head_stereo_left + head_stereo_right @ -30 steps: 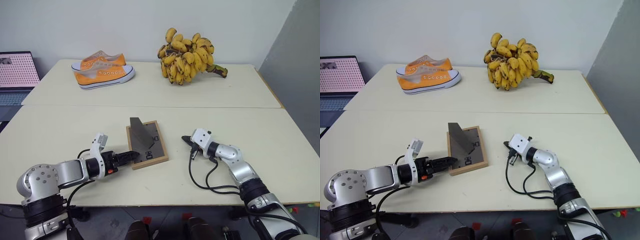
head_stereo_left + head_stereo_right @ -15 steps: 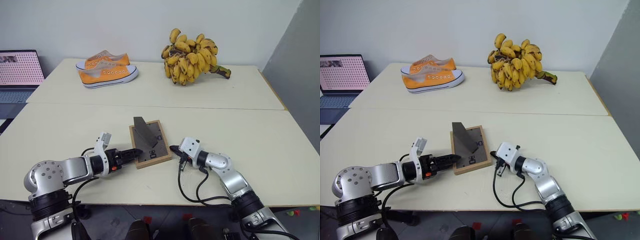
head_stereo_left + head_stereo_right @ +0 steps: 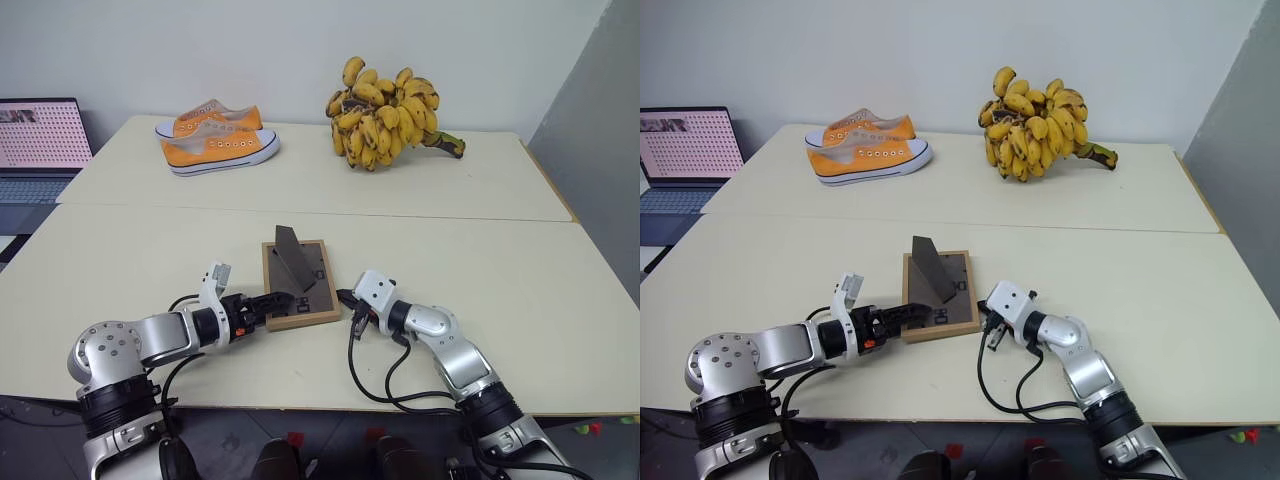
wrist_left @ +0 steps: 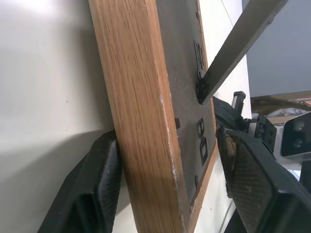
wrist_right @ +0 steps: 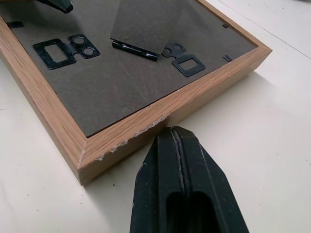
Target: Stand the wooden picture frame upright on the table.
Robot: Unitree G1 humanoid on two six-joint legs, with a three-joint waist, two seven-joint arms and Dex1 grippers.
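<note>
Up close, L pincer (image 4: pixel 165 194) straddles picture frame (image 4: pixel 141 111) edge wide; R pincer (image 5: pixel 182 160) shut.

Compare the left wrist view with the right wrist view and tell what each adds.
Left wrist alone: the left end effector, open, one finger under the wooden picture frame's edge, one over its back.

Right wrist alone: the right end effector, shut, tips against the frame's side, and two sawtooth hangers.

Both: the frame face down on the table, easel stand raised.
</note>
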